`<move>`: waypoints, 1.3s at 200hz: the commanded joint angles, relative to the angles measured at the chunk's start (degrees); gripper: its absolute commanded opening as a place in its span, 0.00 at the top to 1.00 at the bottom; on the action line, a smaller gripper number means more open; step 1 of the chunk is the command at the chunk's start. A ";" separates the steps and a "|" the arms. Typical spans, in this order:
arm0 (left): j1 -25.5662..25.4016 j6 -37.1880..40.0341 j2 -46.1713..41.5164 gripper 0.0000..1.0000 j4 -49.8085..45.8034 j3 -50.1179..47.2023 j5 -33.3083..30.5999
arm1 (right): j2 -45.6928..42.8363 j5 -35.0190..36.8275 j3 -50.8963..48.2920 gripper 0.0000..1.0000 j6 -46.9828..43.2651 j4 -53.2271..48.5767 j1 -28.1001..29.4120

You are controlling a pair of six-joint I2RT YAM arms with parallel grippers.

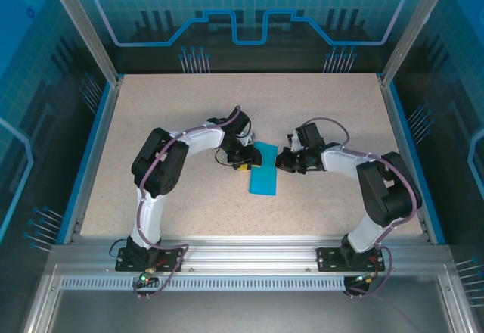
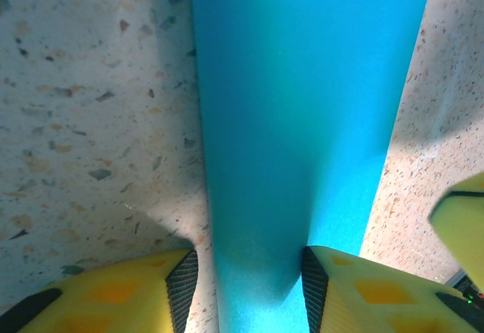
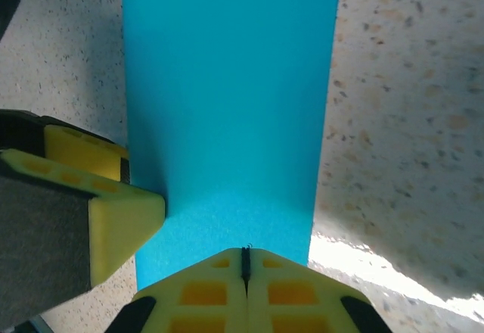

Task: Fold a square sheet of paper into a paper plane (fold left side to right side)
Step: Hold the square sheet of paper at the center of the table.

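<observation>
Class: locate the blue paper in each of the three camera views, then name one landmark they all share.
Top external: paper at the centre of the table.
Left wrist: paper runs top to bottom, passing between the fingers of the left gripper.
Right wrist: paper runs from the top down to the shut right gripper.
Shared landmark: the speckled table.

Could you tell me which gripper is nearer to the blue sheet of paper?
Left, narrowly. The left gripper straddles the sheet of paper, with a finger at each side. The right gripper sits shut at its right edge.
</observation>
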 commanded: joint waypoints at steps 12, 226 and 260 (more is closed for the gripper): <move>-1.46 -0.28 4.54 0.54 -1.36 -0.94 -3.81 | 3.61 -0.57 1.94 0.96 0.39 -0.90 1.31; 0.81 1.26 -14.81 0.49 7.31 -8.53 0.63 | 7.47 4.74 1.89 0.97 -1.01 -7.78 2.04; -0.47 0.48 -10.16 0.63 11.83 -7.23 10.85 | 7.84 4.75 1.93 0.97 -1.09 -7.97 2.23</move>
